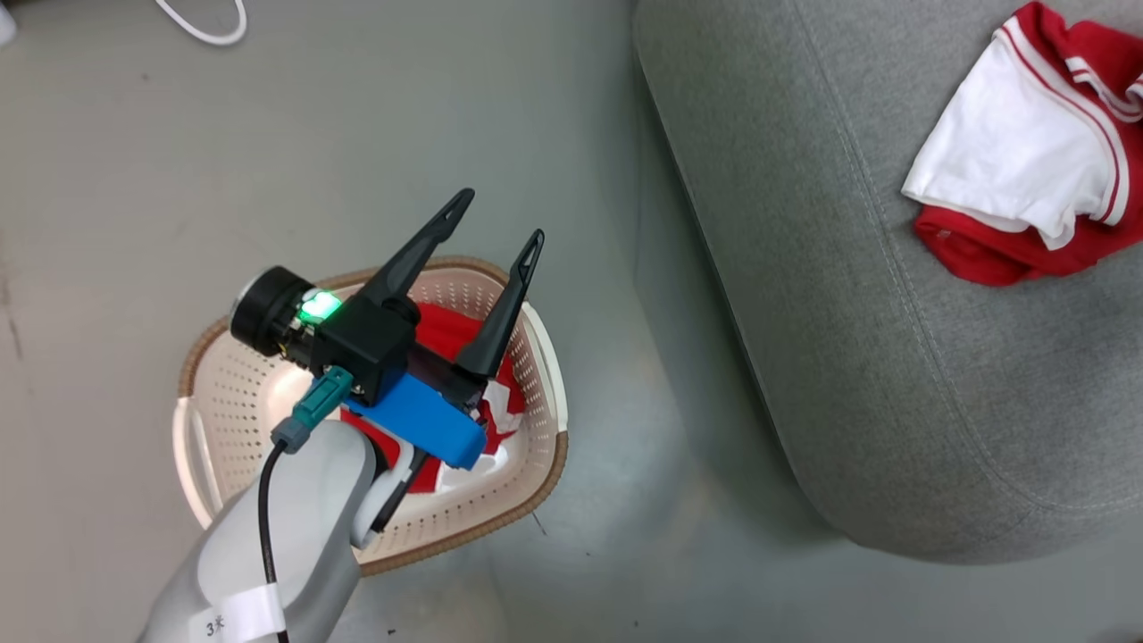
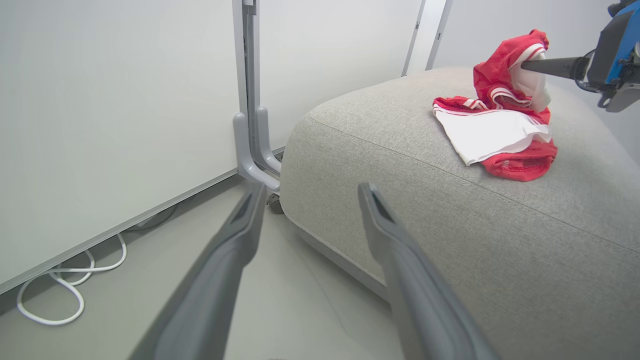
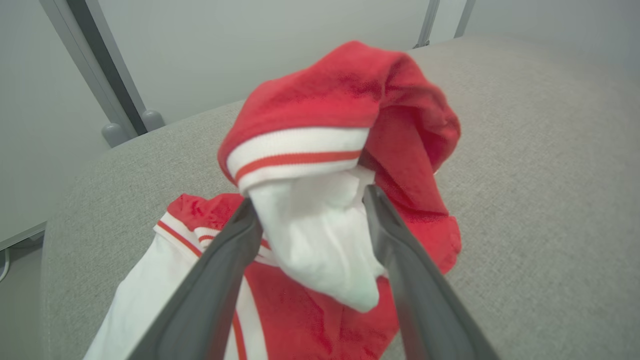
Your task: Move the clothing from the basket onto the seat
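Grey woven seat: fills the head view from 12 round to 4 o'clock, with its rounded edge and seam visible.

Floor: carries the perforated cream basket at 8 o'clock. The basket has a brown rim and sits well apart from the seat.

Left arm: the pale forearm rises from 7 o'clock across the basket. The left gripper is held above it with its fingers pointing to 1 o'clock. Its jaws are spread wide, with nothing between them.

Red-and-white garment: lies on the seat at 2 o'clock. A broad white panel is uppermost, with striped trim along its edge and red fabric beneath. In the right wrist view one part stands up in a peak, topped by red fabric with a striped band below.

Right gripper: reaches in roughly level above the seat. Its jaws stand apart with a white fold of that garment between them. It is not gripped.

Second garment: crumpled in the basket, red with white patches, largely hidden under the left gripper.

White cable: on the floor at 11 o'clock.
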